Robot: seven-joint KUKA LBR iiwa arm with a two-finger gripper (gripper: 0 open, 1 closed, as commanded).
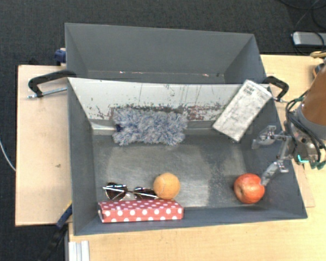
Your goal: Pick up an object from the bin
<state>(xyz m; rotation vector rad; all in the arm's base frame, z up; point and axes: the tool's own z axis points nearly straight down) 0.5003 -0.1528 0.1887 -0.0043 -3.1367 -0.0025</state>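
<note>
My gripper [267, 155] reaches in over the bin's right wall, its two metal fingers spread apart with nothing between them. A red apple [249, 188] lies on the bin floor at the front right, just below and touching or nearly touching the lower fingertip. A white flat packet with grey print [242, 111] leans against the back right corner, a little above the upper finger.
An orange [167, 186] sits at the front middle, with sunglasses [127, 192] to its left and a red box with white dots [141, 211] along the front wall. A grey-blue fluffy duster head [149, 127] lies against the back wall.
</note>
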